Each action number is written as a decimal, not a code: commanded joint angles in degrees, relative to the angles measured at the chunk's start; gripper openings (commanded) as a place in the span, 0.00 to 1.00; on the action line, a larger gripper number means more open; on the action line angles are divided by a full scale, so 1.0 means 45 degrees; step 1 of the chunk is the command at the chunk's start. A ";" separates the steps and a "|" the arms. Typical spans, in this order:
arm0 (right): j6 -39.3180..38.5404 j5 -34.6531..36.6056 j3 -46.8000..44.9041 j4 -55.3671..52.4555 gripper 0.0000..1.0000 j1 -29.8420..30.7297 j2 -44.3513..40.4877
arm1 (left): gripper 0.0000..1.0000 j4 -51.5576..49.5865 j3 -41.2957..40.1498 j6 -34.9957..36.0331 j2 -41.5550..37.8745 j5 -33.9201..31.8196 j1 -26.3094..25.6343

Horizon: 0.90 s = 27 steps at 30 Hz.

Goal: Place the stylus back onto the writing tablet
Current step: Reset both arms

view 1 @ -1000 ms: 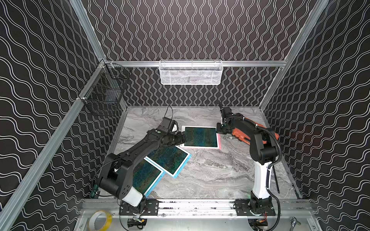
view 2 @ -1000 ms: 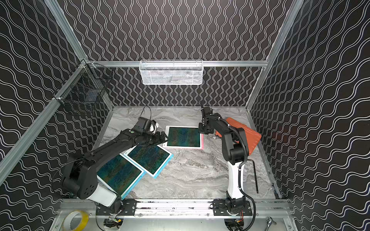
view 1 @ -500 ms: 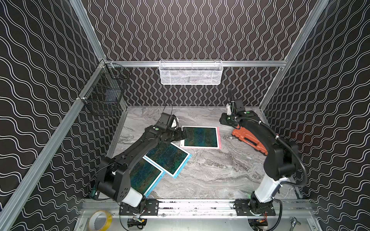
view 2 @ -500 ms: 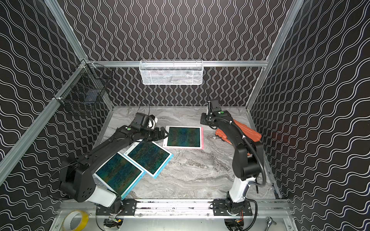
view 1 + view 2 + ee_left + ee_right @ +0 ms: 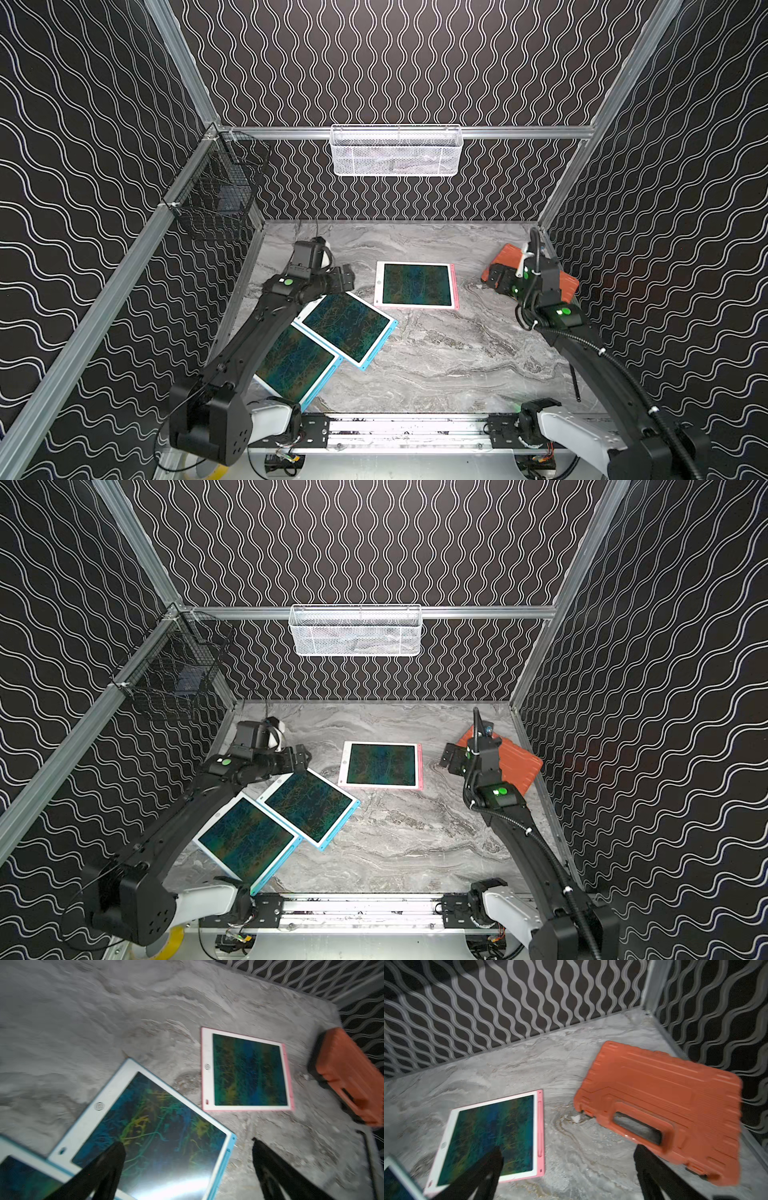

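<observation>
Both hang released and empty: stylus (image 5: 539,1128) lies lengthwise along the tablet (image 5: 488,1126) edge facing the right end effector (image 5: 568,1150), left end effector (image 5: 187,1142) farther.

Pink-framed tablet (image 5: 417,286), stylus (image 5: 539,1128) seemingly pink, orange case (image 5: 664,1095), grey marbled table (image 5: 436,365), black wavy-lined walls (image 5: 395,62)

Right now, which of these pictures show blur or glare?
Left wrist view: white glare on the blue-framed writing tablet, and the orange case is blurred. Right wrist view: the orange case is smeared at its edges. Both top views: sharp, no glare.
</observation>
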 commanded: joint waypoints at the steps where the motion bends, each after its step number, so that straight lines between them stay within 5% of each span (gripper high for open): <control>1: 0.1003 0.3175 -0.1764 0.1726 1.00 -0.0111 -0.0723 | 0.99 0.0622 -0.0529 0.0922 -0.0572 -0.3729 0.0266; 5: -0.0872 0.1963 -0.5012 0.6519 1.00 -0.0884 -0.1965 | 0.99 0.3071 -0.2865 0.1780 -0.2066 -0.6788 0.0440; 10: -0.1421 0.1763 -0.6193 0.8851 1.00 -0.1053 -0.0779 | 0.99 0.7120 -0.5794 0.3111 -0.2657 -0.7307 0.1080; 17: -0.2641 0.1067 -0.7076 1.1465 1.00 -0.1263 0.0474 | 0.99 1.2045 -0.8522 0.3785 -0.2176 -0.6282 0.1512; 24: -0.2946 0.0699 -0.8332 1.6181 1.00 -0.1864 0.2467 | 0.99 1.7651 -0.9086 0.3980 0.0543 -0.4286 0.2917; 27: -0.3294 0.0300 -0.7856 1.7356 1.00 -0.2048 0.3822 | 0.99 1.8123 -0.8630 0.4247 0.1848 -0.3998 0.3168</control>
